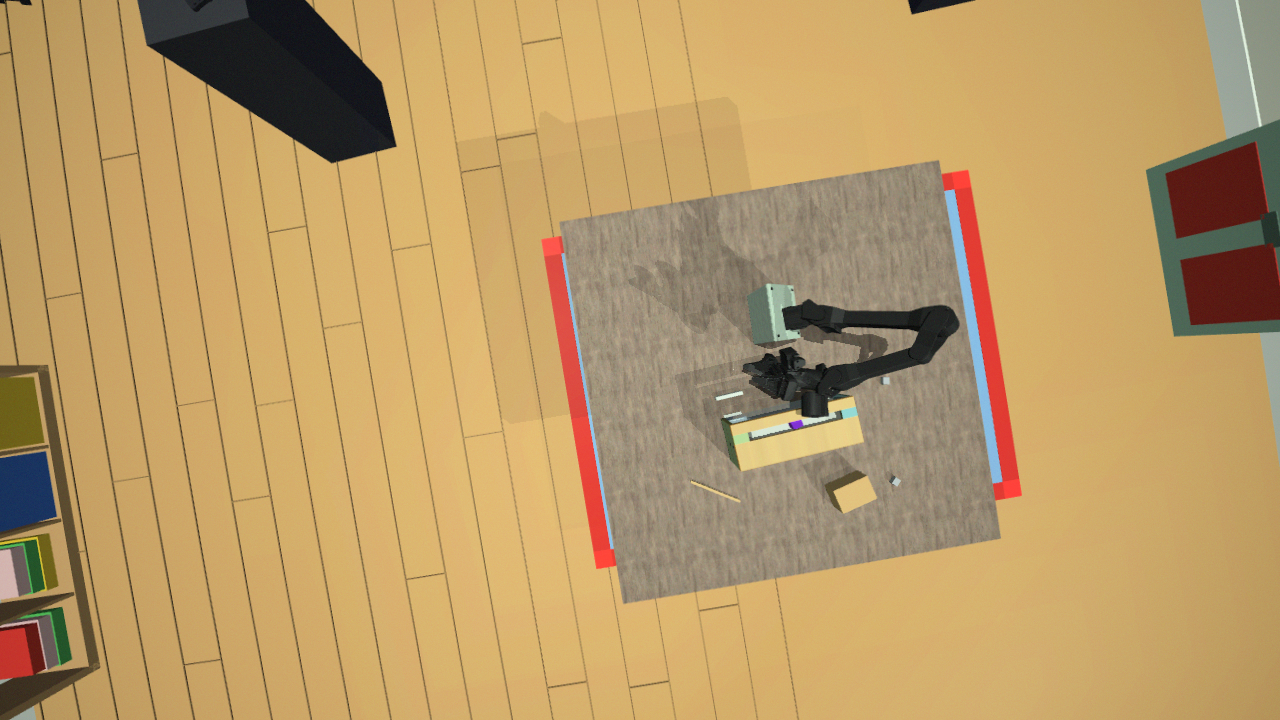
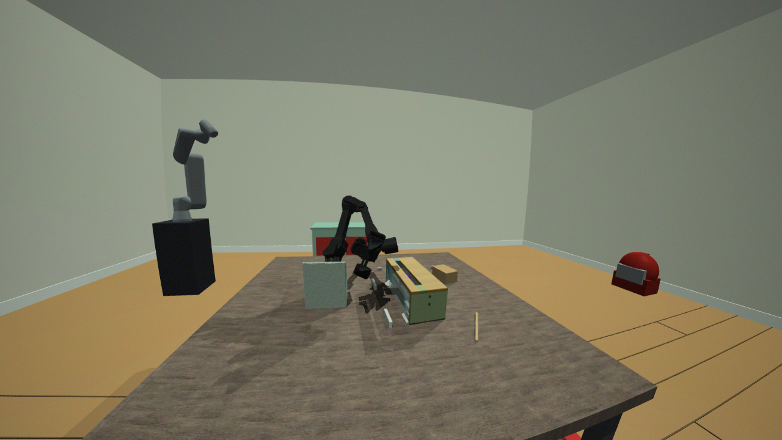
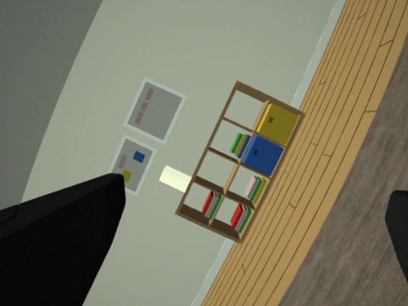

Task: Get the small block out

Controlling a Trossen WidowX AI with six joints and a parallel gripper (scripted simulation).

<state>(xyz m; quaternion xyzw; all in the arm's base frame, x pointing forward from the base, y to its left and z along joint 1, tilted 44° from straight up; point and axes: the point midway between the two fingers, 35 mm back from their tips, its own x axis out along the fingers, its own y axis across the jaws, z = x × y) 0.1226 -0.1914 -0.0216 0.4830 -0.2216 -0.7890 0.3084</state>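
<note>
The box (image 1: pixel 796 445) (image 2: pixel 427 306) stands upright on the table, with a long slot in its wooden top. A small purple piece (image 1: pixel 795 424), seemingly the block, shows in the slot near mid-length; its height and support cannot be made out. My gripper (image 1: pixel 751 377) (image 3: pixel 258 198) is open, with its fingers wide apart and nothing between them. It is above the table on the box's clear-fronted side, outside the box, pointing along it towards the bookcase side of the room. The wrist view shows neither box nor block.
A pale green upright block (image 1: pixel 772 313) (image 2: pixel 325 285) stands near the arm's base. A loose white strip (image 1: pixel 729 395) (image 2: pixel 387 318) lies in front of the box. Behind it are a thin wooden stick (image 1: pixel 715 491) (image 2: pixel 476 326), a brown carton (image 1: pixel 853 492) (image 2: pixel 444 273) and a small grey cube (image 1: pixel 895 481).
</note>
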